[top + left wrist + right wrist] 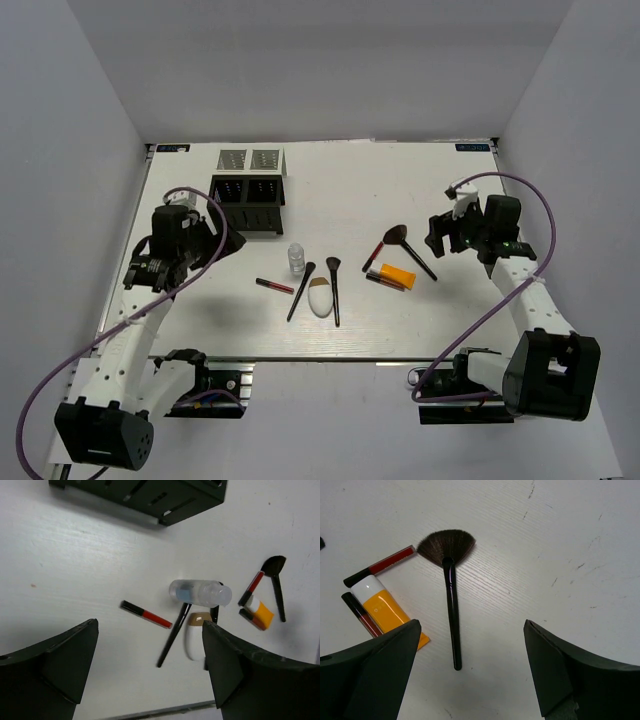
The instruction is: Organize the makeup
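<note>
White tabletop fills all three views, with pale walls closing it in.

I start at my right gripper. Its jaws stand fully spread and hold nothing, hanging above the table. Almost straight below, a touch toward the left finger, lies the fan brush. Its handle tip is nearest the wrist and its brown bristles fan away from it. That long axis runs between the fingers and across their closing line, so I judge that a drop with a slight shift left would put the handle squarely in the pinch.

Just left of the brush sits the orange tube, white cap up. The two red-black sticks lie one beyond the cap and one along the tube's left side.

My left gripper is likewise wide apart and empty, hovering near the black compartment box. Out ahead of it lies a lone red-black stick. Beyond that are the clear bottle, the sponge and two slim brushes, with the sponge between the brushes.

From above, the right arm is plainly nearer the fan brush and the left arm nearer the box. I'd take the brush with the right. The tube lies close, so a finger could nudge it.
</note>
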